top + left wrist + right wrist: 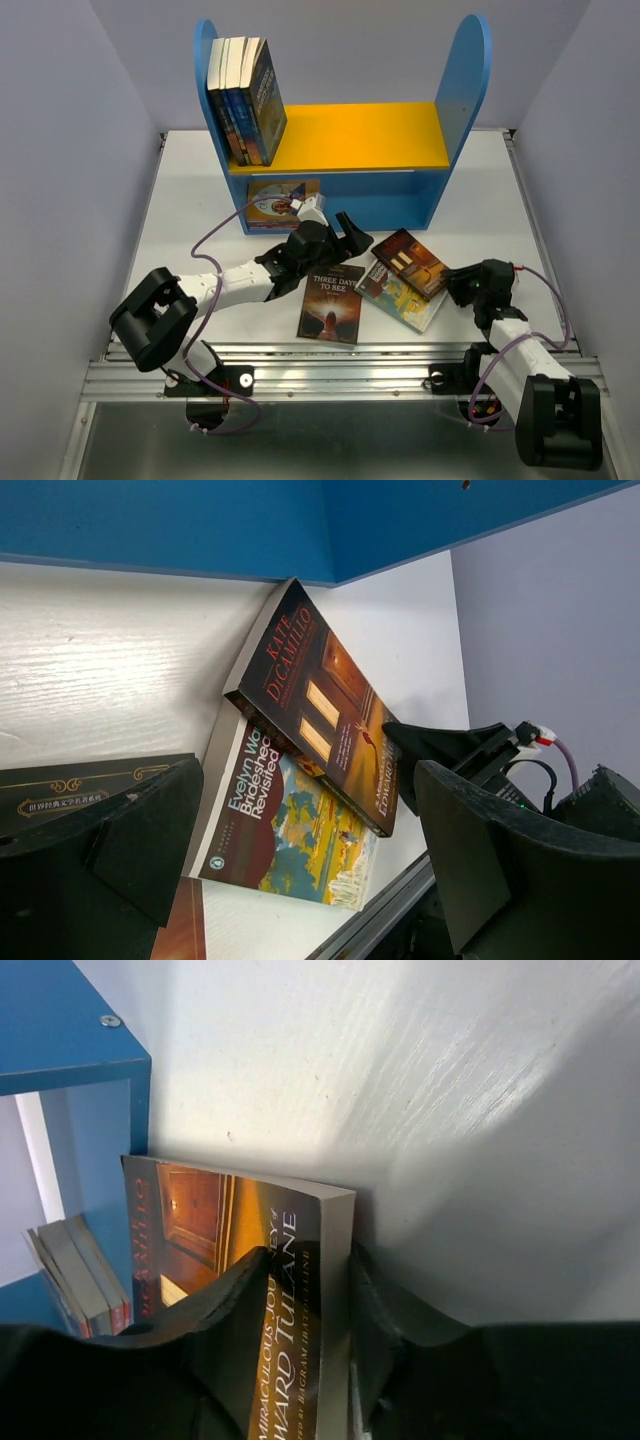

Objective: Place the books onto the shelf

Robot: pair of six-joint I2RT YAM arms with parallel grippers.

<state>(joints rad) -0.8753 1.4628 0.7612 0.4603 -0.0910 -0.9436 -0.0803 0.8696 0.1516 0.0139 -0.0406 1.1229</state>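
We read this as a robotics lab cell: a white bench (170, 220) boxed in by plain pale walls (60, 150) on the left, right and far sides, with an aluminium rail (340, 378) along its near edge that carries two robot arms, the left arm (240, 280) and the right arm (520, 350), purple cables (197, 243) looping off them. On the bench we find a small blue-and-yellow shelf (462, 80) at the far side and loose paperbacks (332, 303) near the arms.
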